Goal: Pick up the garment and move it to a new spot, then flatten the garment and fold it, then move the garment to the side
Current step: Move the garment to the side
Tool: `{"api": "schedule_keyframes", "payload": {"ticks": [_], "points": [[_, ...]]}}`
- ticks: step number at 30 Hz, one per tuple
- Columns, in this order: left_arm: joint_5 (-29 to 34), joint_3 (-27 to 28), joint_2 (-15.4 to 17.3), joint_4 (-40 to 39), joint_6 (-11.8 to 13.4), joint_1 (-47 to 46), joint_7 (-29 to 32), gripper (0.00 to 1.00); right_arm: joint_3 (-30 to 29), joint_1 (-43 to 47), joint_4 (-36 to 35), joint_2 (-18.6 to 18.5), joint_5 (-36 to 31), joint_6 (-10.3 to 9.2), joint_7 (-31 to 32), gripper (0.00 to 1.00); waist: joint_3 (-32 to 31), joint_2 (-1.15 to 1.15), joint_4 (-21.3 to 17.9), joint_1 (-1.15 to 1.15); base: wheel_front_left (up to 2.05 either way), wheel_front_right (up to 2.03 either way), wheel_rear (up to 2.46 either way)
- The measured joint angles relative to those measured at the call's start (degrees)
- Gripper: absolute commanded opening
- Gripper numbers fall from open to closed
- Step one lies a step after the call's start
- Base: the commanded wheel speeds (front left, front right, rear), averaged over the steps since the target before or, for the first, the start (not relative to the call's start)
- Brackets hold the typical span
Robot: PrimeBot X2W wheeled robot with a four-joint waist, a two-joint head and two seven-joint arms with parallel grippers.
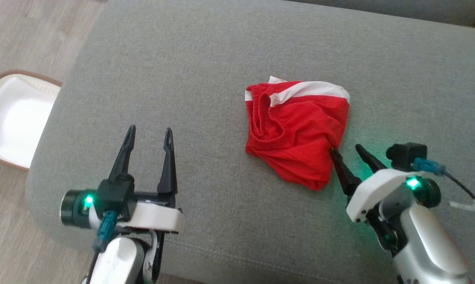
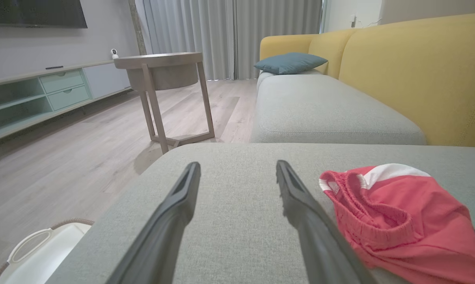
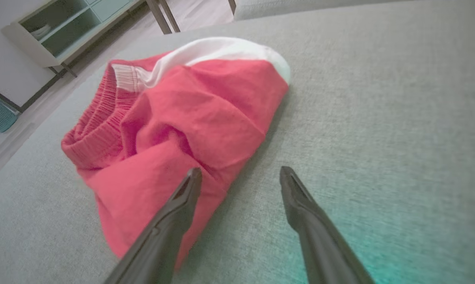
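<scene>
Our right gripper (image 1: 345,149) hangs open, one fingertip at the edge of the red garment (image 1: 296,130). Our left gripper (image 1: 149,130), also open, hovers near the front of the grey sofa seat (image 1: 221,59). The garment lies crumpled mid-seat, its long axis running back to front and its white-banded end toward the seat's back.

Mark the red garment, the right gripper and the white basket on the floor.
red garment (image 1: 296,130), head view, middle of the crumpled red cloth.
right gripper (image 1: 345,148), head view, midway between its open fingertips, at the garment's edge.
white basket (image 1: 16,114), head view, its white inner wall.
</scene>
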Motion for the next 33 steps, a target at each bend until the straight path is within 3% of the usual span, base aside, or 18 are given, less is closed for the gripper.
{"api": "schedule_keyframes", "payload": {"ticks": [8,10,11,18,22,33], "points": [[1.4,0.6,-1.0,-0.6,-0.8,-0.9,0.0,1.00,2.7,-5.1,5.6,0.1,5.9,0.00,7.2,1.00,0.8,0.00,0.8,0.00,0.00,0.00,0.00],[1.8,0.8,-1.3,-0.6,-1.0,-0.9,0.0,1.00,4.3,-6.2,6.1,-0.4,7.1,0.00,8.8,0.38,0.9,0.00,0.8,0.00,0.00,0.00,0.00],[1.8,0.9,-1.4,-0.6,-1.0,-0.9,0.0,1.00,4.9,-6.6,6.1,-0.6,7.6,0.00,9.1,0.00,0.9,0.00,0.8,0.00,0.00,0.00,0.00],[2.3,1.9,-2.0,-0.6,-1.6,-0.8,0.0,1.00,9.3,-7.1,6.1,-3.1,9.6,0.00,8.4,0.00,0.6,0.00,0.2,0.00,0.00,0.00,0.00],[2.8,2.7,-2.0,-0.6,-2.0,-0.6,0.0,1.00,10.7,-7.1,4.7,-5.2,7.2,0.00,6.3,0.00,0.2,0.00,-1.2,0.00,0.00,0.00,0.00],[3.8,4.0,-1.7,-0.9,-3.5,0.9,0.0,1.00,15.1,-1.8,-2.4,-12.2,4.1,0.00,6.7,0.00,-1.0,0.00,-11.9,0.00,0.00,0.00,0.00]]}}
